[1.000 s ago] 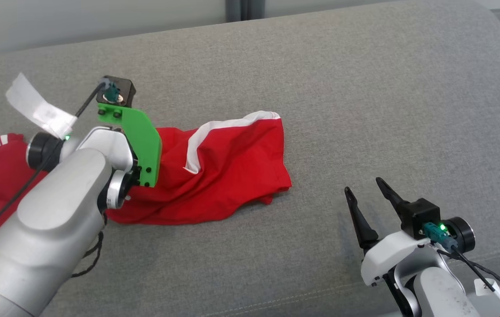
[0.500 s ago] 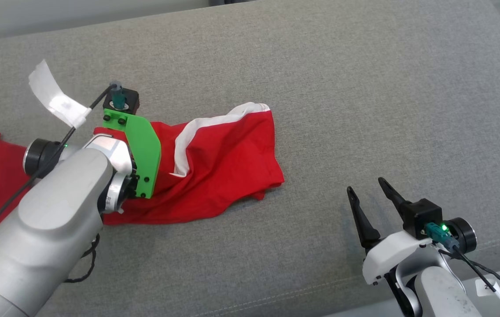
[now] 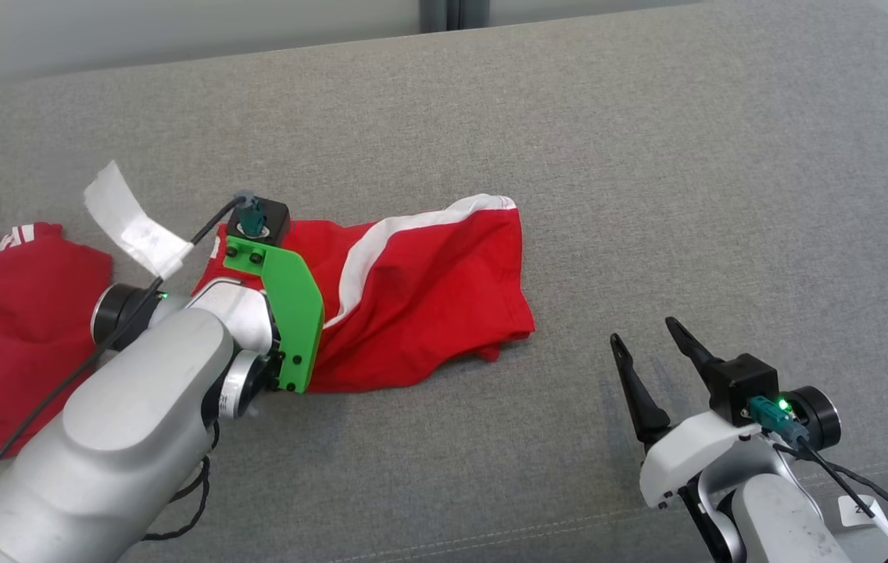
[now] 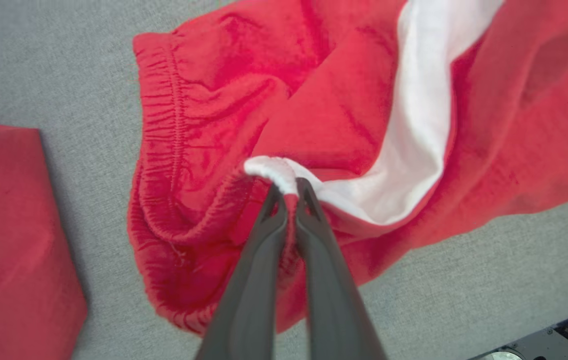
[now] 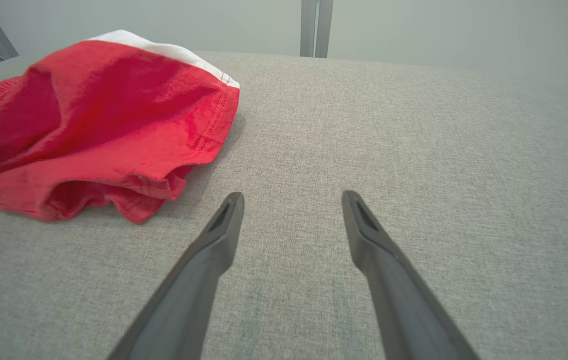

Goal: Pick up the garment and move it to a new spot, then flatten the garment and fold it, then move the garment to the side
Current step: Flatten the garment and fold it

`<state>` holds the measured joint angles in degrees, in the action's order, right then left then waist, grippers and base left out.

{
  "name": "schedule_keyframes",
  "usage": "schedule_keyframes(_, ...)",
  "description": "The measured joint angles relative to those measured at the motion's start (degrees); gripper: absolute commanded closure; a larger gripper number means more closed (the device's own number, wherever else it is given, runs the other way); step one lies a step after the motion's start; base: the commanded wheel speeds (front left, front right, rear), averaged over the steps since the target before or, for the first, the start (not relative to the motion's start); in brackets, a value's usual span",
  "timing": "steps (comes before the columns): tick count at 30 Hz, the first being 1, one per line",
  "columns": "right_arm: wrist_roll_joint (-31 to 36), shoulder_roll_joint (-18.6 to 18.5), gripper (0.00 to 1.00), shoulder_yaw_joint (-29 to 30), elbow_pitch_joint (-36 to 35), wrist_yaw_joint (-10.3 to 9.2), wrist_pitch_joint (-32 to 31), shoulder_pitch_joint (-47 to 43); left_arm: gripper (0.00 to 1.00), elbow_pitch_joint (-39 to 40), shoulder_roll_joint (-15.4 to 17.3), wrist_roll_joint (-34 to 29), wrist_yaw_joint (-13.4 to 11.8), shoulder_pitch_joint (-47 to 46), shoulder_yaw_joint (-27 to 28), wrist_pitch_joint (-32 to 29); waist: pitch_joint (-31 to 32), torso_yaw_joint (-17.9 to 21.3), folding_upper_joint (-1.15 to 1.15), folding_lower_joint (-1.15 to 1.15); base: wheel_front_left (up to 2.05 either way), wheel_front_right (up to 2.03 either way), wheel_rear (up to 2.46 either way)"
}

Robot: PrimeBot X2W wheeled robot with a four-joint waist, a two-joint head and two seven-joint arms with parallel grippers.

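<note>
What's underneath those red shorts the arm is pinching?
The grey cushion shows around the red shorts, so they seem to lie on it. The left gripper pinches a fold of them. Whatever is beneath the cloth is covered.

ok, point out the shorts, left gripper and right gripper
shorts [image 3: 428,313], head view, red leg panel.
left gripper [image 4: 290,189], left wrist view, between tips pinching the fabric.
right gripper [image 5: 293,196], right wrist view, between open tips.

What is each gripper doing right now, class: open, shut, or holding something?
Left gripper: shut on a fold of the red garment.
Right gripper: open, holding nothing.
</note>
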<state>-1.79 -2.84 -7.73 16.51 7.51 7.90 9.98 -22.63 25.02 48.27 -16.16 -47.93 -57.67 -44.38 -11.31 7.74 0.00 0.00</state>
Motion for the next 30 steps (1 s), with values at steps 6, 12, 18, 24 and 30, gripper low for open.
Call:
schedule_keyframes(6,0.47,0.01,0.0,1.08,-0.14,0.01,-0.33,-0.3,1.0,1.42,0.07,-0.41,-3.88,2.08,4.97,10.92,0.61,-1.35,0.0,0.0,0.0,0.0,0.0)
schedule_keyframes(12,0.99,0.03,0.0,2.38,-0.67,0.01,-0.75,-1.25,1.0,4.41,-0.32,2.31,-7.56,10.9,12.09,25.39,1.31,-3.38,0.0,0.0,0.0,0.0,0.0)
schedule_keyframes(18,1.42,0.02,0.0,2.79,-1.36,0.01,-1.41,-1.55,0.0,5.66,-1.87,3.76,-7.57,18.59,16.18,37.74,2.15,-5.52,0.0,0.0,0.0,0.0,0.0)
schedule_keyframes(24,1.43,0.02,0.0,2.94,-1.69,0.01,-2.1,-1.82,0.0,4.89,-3.64,4.35,-3.42,22.35,18.67,49.02,3.36,-6.89,0.0,0.0,0.0,0.0,0.0)
schedule_keyframes(30,0.62,0.09,0.0,3.66,-2.03,0.01,-1.72,-2.99,0.0,4.34,-4.77,4.88,-1.37,27.51,22.45,58.11,5.38,-7.61,0.0,0.0,0.0,0.0,0.0)
